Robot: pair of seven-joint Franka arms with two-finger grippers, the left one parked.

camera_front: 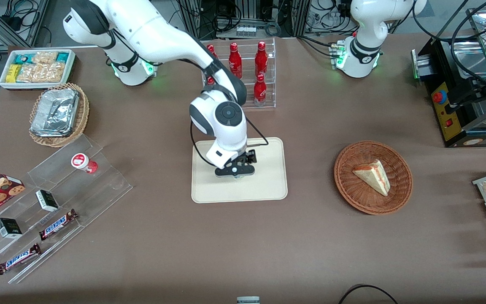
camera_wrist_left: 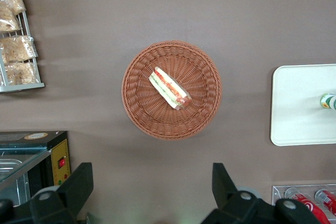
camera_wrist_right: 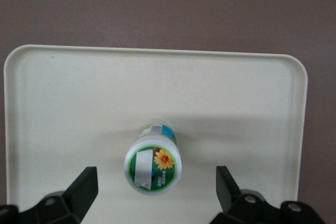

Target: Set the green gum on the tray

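The green gum point(camera_wrist_right: 153, 163), a small white bottle with a green-rimmed lid, stands upright on the cream tray point(camera_wrist_right: 63, 103). My right gripper point(camera_wrist_right: 156, 187) is open just above it, one finger on each side with clear gaps, touching nothing. In the front view the gripper point(camera_front: 235, 170) hangs over the middle of the tray point(camera_front: 268, 185) and hides the bottle. In the left wrist view the bottle point(camera_wrist_left: 329, 101) shows at the edge, on the tray point(camera_wrist_left: 299, 103).
A red-lidded bottle point(camera_front: 84, 162) stands on a clear stepped stand point(camera_front: 57, 202) with candy bars, toward the working arm's end. A rack of red bottles point(camera_front: 247, 71) stands farther from the camera than the tray. A wicker basket point(camera_front: 373, 177) with a sandwich lies toward the parked arm.
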